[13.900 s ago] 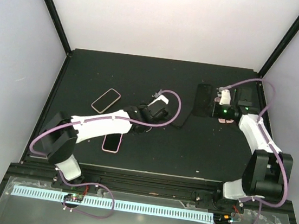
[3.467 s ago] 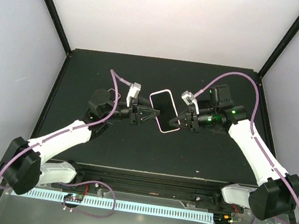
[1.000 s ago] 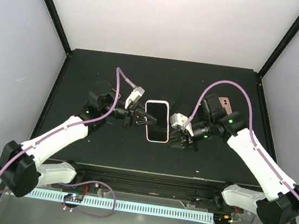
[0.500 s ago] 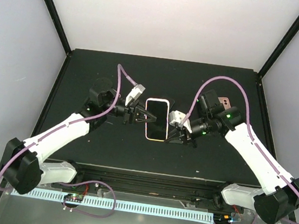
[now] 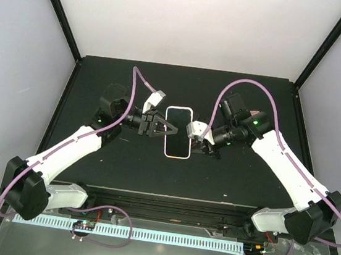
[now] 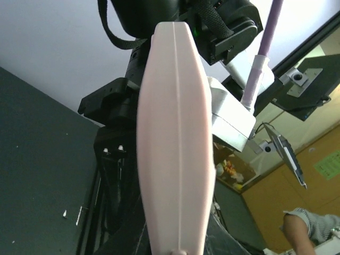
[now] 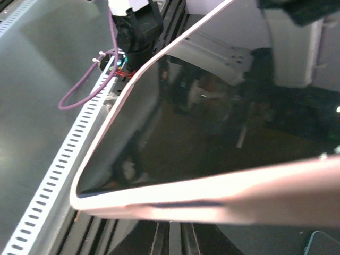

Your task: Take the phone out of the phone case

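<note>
While the phone (image 5: 178,133), screen up in its pink case (image 6: 175,138), sits between the arms over the bench (image 5: 226,178) middle, the left hand (image 5: 163,127) is clamped on its left edge and the right hand (image 5: 195,140) reaches under its right.

The phone (image 5: 178,132) sits fully inside its pale pink case (image 6: 175,138), only a thin pink rim showing round the dark, blank screen. It is held face up and roughly level above the middle of the worktop (image 5: 239,179), with the left gripper (image 5: 161,128) at its left long edge and the right gripper (image 5: 198,142) at its right.
</note>
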Controlling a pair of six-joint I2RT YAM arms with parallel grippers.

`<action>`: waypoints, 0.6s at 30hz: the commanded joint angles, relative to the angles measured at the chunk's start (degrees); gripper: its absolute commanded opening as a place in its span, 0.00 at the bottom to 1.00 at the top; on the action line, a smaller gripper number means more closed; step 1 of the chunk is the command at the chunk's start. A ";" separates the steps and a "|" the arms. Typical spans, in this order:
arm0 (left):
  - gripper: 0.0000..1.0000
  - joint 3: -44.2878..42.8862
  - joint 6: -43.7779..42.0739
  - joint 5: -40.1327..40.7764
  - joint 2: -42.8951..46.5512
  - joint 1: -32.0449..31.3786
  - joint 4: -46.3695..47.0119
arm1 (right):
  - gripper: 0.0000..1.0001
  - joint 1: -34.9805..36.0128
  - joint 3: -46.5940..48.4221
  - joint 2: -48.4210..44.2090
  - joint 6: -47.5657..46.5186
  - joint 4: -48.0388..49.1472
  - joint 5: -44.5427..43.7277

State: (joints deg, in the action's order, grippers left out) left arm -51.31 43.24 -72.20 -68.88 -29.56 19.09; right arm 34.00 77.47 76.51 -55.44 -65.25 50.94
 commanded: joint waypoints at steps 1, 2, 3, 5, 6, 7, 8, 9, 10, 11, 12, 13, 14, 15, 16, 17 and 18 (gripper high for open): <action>0.02 -2.77 3.80 -6.39 3.16 -1.69 1.70 | 0.09 -0.83 -0.98 1.82 5.76 12.35 -0.88; 0.02 -2.60 3.75 -6.31 3.22 -1.67 1.57 | 0.09 -1.24 -1.68 1.74 8.18 14.05 0.58; 0.02 -2.45 3.41 -6.24 3.28 -1.67 1.06 | 0.10 -1.67 -2.23 1.59 9.95 15.19 3.28; 0.02 -2.47 0.82 -5.63 3.48 -1.72 -1.64 | 0.17 -2.29 -2.73 1.35 11.52 15.11 6.43; 0.02 -2.60 -1.22 -4.98 3.59 -1.73 -4.02 | 0.23 -2.34 -2.90 1.06 11.06 14.11 7.18; 0.01 -2.84 -3.56 -4.28 3.66 -1.73 -6.19 | 0.27 -2.36 -3.24 0.33 10.42 12.88 7.47; 0.02 -3.21 -5.79 -3.65 3.55 -1.60 -8.56 | 0.32 -2.34 -3.75 -0.43 10.01 11.88 7.21; 0.01 -3.71 -8.20 -2.69 3.54 -1.45 -10.94 | 0.36 -2.34 -4.57 -1.47 9.95 11.36 6.67; 0.01 -4.07 -10.36 -1.49 3.63 -1.32 -12.95 | 0.40 -2.32 -5.89 -2.59 9.85 10.97 6.25; 0.02 -4.22 -12.59 -0.51 3.96 -1.16 -14.25 | 0.43 -2.35 -7.17 -3.92 9.88 10.60 5.91; 0.02 -3.99 -14.41 0.67 4.46 -0.99 -14.71 | 0.45 -2.36 -8.69 -5.24 9.91 10.18 5.71; 0.02 -3.76 -16.99 2.34 4.98 -0.81 -15.32 | 0.47 -2.34 -10.03 -6.31 9.86 9.80 5.61; 0.02 -3.47 -18.88 4.02 5.51 -0.60 -16.09 | 0.47 -2.32 -11.20 -7.30 9.80 9.20 5.44; 0.02 -3.10 -20.35 6.39 6.16 -0.58 -16.60 | 0.48 -2.31 -12.15 -7.98 9.62 8.56 5.28; 0.01 -2.69 -21.63 9.01 6.93 -0.65 -17.03 | 0.49 -2.27 -12.89 -8.53 9.53 7.95 5.23; 0.02 -1.95 -22.28 10.91 7.67 -0.60 -16.34 | 0.49 -2.29 -13.47 -8.84 9.60 7.38 5.18; 0.02 -0.99 -22.43 12.15 8.53 -0.65 -14.74 | 0.50 -2.23 -13.83 -9.07 10.02 7.11 5.38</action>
State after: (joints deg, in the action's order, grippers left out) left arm -51.55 28.36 -66.81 -64.49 -30.13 2.79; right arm 31.99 65.30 69.14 -46.26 -56.34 56.03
